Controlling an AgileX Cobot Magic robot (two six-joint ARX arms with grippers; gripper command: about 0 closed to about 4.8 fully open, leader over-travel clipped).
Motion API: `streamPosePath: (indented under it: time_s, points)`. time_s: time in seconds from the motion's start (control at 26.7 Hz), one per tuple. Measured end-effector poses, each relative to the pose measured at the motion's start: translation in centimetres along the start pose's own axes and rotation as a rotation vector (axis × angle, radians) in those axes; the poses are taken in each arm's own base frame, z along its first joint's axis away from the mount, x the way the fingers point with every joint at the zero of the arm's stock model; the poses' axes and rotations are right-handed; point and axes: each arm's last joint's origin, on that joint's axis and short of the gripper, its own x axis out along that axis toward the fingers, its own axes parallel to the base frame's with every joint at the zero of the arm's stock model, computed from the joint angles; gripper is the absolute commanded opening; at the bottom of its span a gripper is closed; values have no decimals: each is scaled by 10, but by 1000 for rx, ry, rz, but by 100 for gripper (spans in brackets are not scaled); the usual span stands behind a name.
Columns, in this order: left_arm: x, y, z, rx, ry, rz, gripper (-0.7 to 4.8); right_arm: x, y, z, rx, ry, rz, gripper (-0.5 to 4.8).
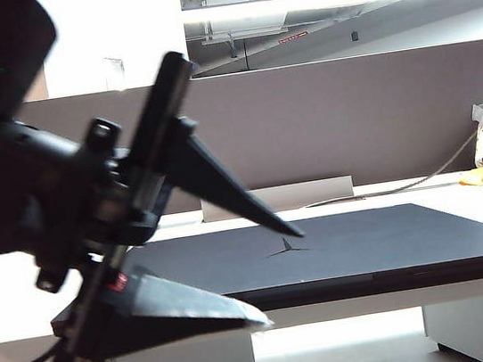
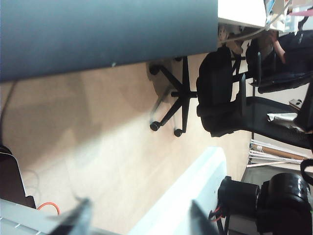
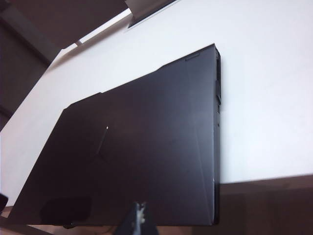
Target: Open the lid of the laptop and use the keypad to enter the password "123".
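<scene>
From the exterior view, my left gripper fills the near left, fingers half open and holding nothing, at the laptop's front-left corner. The lid lies flat and shut on the white table, star emblem up; the keypad is hidden, so nothing is done yet.

My left wrist view shows open floor and an office chair beyond a dark edge.

In my right wrist view, my right gripper is pressed together above the lid's near edge, with bare table beside it.
</scene>
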Motion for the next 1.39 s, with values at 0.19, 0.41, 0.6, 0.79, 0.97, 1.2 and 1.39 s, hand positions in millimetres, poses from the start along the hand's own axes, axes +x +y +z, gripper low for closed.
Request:
streamPosePath:
  time_s: [0.19,0.41,0.6,0.79,0.97,1.2,1.39]
  points:
    - [22,-10,19,9,-9,-18,255,0,-1,-4,12,45,-1,-5]
    - [39,-6,30,-18,0,22,255,0,-1,-4,13,54,12,-5]
    - [38,-3,35,-25,-79,71,239,0,-3,-6,22,76,-2,-5]
    - [43,-3,38,-15,-121,82,239,0,-4,-9,35,101,-17,-5]
    - [54,-7,44,-10,-112,67,238,0,-4,-9,43,101,-18,-5]
    - [54,-5,44,30,-124,92,238,0,-4,-9,47,105,-16,-5]
    - [52,-3,44,48,-145,112,238,0,-4,-9,49,107,-17,-5]
